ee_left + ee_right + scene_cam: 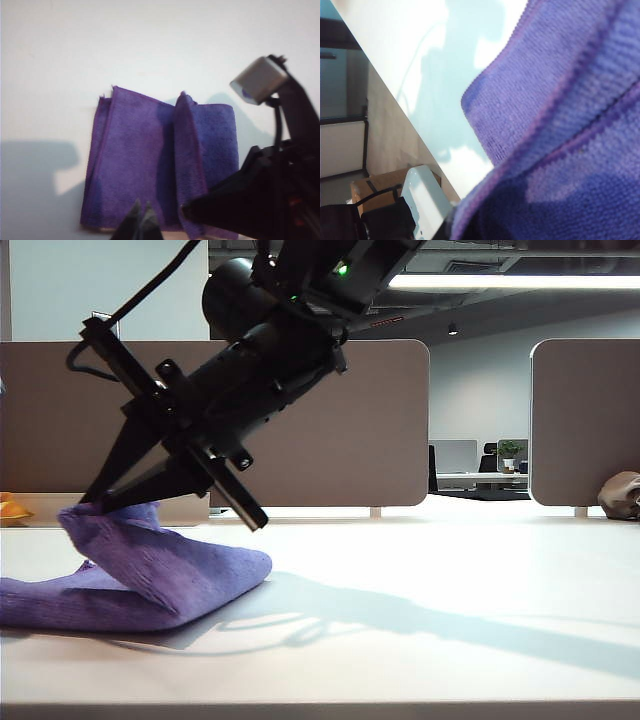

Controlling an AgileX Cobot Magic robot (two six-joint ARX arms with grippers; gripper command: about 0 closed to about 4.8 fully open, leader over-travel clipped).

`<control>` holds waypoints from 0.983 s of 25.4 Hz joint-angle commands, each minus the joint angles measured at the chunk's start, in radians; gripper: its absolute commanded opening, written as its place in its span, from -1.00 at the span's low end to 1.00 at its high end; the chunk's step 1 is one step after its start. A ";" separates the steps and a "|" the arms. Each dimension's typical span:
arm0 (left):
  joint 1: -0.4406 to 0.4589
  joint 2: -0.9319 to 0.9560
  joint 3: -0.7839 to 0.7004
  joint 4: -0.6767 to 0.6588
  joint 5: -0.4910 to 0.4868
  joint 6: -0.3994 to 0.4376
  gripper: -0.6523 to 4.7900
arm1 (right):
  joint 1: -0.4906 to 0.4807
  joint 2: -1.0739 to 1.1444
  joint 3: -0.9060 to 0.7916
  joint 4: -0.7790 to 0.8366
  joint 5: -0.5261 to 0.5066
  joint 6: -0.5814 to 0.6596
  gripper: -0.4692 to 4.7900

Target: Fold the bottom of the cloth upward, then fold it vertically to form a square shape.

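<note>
- The cloth (140, 575) is lying on the white tabletop (450, 620) at the left of the exterior view, folded over on itself, with one part pulled up into a raised ridge.
- The right pincer (85, 502) is reaching across to that left side and pinching the raised edge of the cloth, its jaws closed on the fabric and lifting it clear of the lower layers.
- In the left wrist view, the same black arm is showing as a dark shape gripping the upright fold of the cloth (187, 150), which is running across the flat purple rectangle.
- The left pincer (140, 220) is hanging above the near edge of the cloth with its two tips pressed together, holding nothing.
- In the right wrist view, the cloth (560, 125) is filling most of the frame, its darker stitched edge curving across it, with the tabletop (420, 60) beyond.
</note>
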 commanded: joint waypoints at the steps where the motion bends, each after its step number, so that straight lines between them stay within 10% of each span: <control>1: 0.002 -0.061 0.005 0.009 -0.042 0.001 -0.78 | 0.014 0.007 0.033 0.057 -0.029 0.012 -0.83; 6: 0.002 -0.108 0.005 -0.002 -0.046 -0.003 -0.78 | 0.016 0.026 0.034 0.123 -0.034 0.057 -0.83; 16: 0.002 -0.120 0.005 -0.036 -0.046 -0.002 -0.78 | 0.015 0.040 0.034 0.217 -0.071 0.098 0.02; 25: 0.002 -0.110 0.004 -0.077 -0.104 0.027 -0.78 | -0.020 -0.028 0.034 0.006 0.077 -0.048 -0.21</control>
